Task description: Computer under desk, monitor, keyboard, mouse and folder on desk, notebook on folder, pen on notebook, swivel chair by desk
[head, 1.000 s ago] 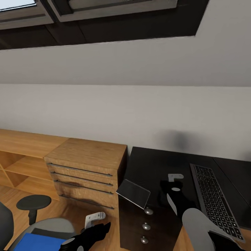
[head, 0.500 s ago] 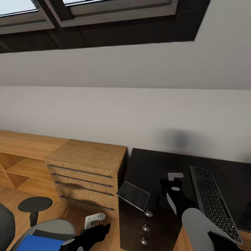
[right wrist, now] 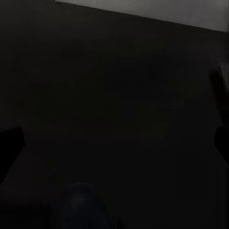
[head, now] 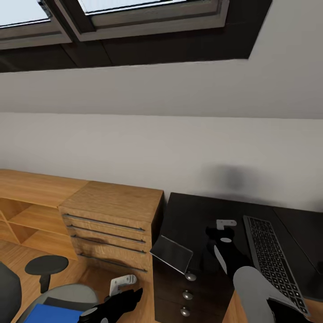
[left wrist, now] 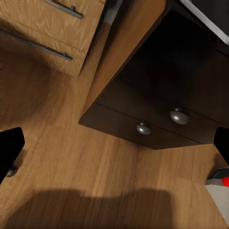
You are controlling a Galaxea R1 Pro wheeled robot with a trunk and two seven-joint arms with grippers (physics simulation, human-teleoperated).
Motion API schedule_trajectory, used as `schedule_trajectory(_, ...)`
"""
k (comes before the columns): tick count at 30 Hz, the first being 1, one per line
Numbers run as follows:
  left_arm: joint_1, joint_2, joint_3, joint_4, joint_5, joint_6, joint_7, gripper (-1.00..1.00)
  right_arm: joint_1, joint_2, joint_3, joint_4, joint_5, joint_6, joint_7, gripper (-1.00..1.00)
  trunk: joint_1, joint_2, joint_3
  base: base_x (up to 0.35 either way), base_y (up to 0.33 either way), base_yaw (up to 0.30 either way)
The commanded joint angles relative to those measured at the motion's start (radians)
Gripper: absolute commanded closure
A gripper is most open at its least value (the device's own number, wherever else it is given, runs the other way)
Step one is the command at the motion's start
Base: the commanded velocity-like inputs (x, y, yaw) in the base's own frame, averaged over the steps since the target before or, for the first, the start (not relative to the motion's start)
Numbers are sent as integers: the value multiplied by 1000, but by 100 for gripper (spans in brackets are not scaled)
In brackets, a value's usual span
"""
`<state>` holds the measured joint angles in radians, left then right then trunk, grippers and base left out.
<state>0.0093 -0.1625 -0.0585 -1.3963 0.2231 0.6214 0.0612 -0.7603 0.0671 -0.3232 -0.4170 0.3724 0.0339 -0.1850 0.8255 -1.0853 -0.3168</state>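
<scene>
The desk [head: 193, 213] with its glossy black top stands at the right, and the slim keyboard [head: 273, 260] lies on it. The grey notebook [head: 172, 253] overhangs the desk's front left corner, above the dark drawer unit [left wrist: 152, 119]. My right gripper [head: 220, 233] hovers open low over the black top [right wrist: 114, 95] between notebook and keyboard. At lower left is the grey swivel chair [head: 60, 291] with the blue folder [head: 49, 314] on its seat. My left gripper [head: 132, 294] is open above the floor, between chair and drawers. The mouse shows dimly on the black top at my right gripper; monitor, pen and computer are out of view.
A light wooden drawer cabinet [head: 112, 222] and low wooden shelves [head: 27, 202] stand left of the desk against the white wall. Wood floor [left wrist: 71, 157] lies in front of the drawers. A light grey shape with a red spot [left wrist: 224, 183] sits at that picture's edge.
The head camera has tilted up a little, so everything sits slightly lower in the picture. Both arms and the things on the desk and chair hold their places.
</scene>
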Motion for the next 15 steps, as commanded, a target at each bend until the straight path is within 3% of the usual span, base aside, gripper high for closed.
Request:
schedule_trajectory(1,0,0,-1,-2,10,3,7,-100,-1,2,-5,-7,9,15,-1,-100,-4,7,2,0,0,0)
schedule_trajectory(2,0,0,-1,-1,9,-3,7,-100,-1,6,-6,-23,5,47,-1,-100,-8,14,5,0,0,0)
schedule_trajectory(3,0,0,-1,-1,9,-33,8,-100,4,23,-8,-155,-42,247,0,-100,-11,21,8,0,0,0)
schedule_trajectory(6,0,0,-1,-1,10,-38,8,-100,23,27,-8,-252,-82,325,2,-100,-23,42,18,0,0,0)
schedule_trajectory(8,0,0,0,-1,10,-41,8,-100,67,30,-7,-355,-119,384,2,-100,-31,56,24,0,0,0)
schedule_trajectory(13,0,0,0,-1,10,-44,9,-100,170,47,0,-557,-154,478,3,-100,-50,91,40,0,0,0)
schedule_trajectory(14,0,-1,1,-3,15,-47,138,-100,317,85,47,-865,-168,606,4,-100,-54,98,43,-65,0,-4)
schedule_trajectory(15,0,-1,1,-3,16,-47,142,-100,319,85,48,-868,-168,607,4,-100,-57,105,46,-111,0,-11)
